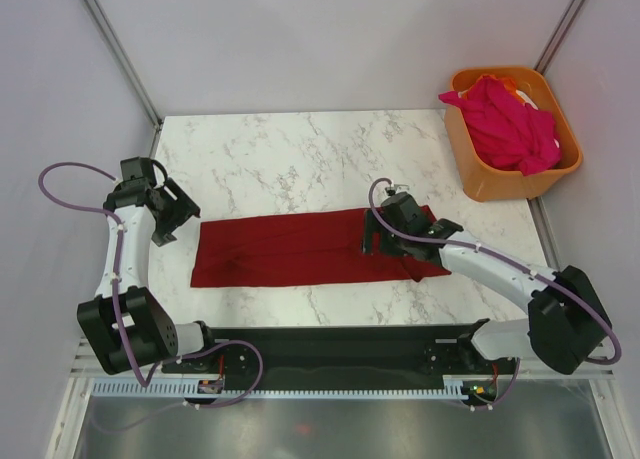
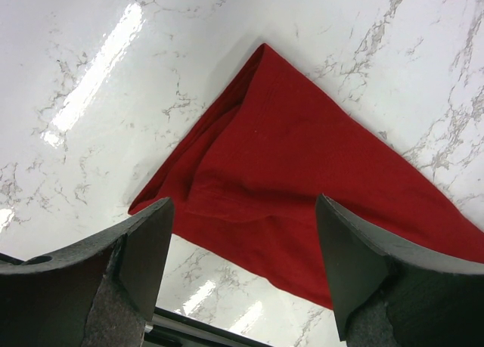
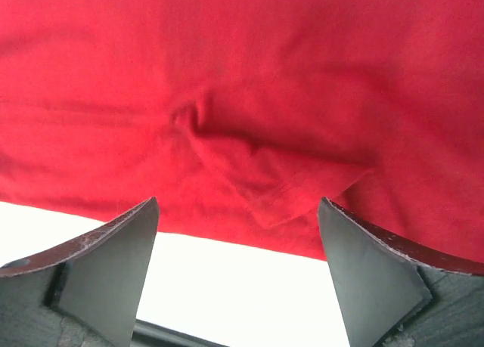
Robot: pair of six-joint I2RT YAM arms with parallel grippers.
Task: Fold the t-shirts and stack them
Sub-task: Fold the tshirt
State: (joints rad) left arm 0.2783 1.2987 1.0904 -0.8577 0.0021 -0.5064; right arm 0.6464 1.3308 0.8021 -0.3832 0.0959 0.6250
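Observation:
A dark crimson t-shirt point(image 1: 290, 249) lies folded into a long strip across the marble table point(image 1: 290, 159). My left gripper point(image 1: 172, 217) hovers open just past the strip's left end, its fingers empty; the wrist view shows that end of the red cloth point(image 2: 295, 173) ahead of the jaws. Over the strip's right part my right gripper point(image 1: 372, 241) stands open above the cloth, with a small crumpled fold point(image 3: 249, 158) of the red fabric between and beyond its fingers point(image 3: 113, 264). A magenta pink t-shirt point(image 1: 512, 124) lies bunched in the orange tub.
The orange plastic tub point(image 1: 490, 184) stands at the table's back right corner. Grey walls with metal posts close in the back and sides. A black base rail runs along the near edge point(image 1: 320, 354).

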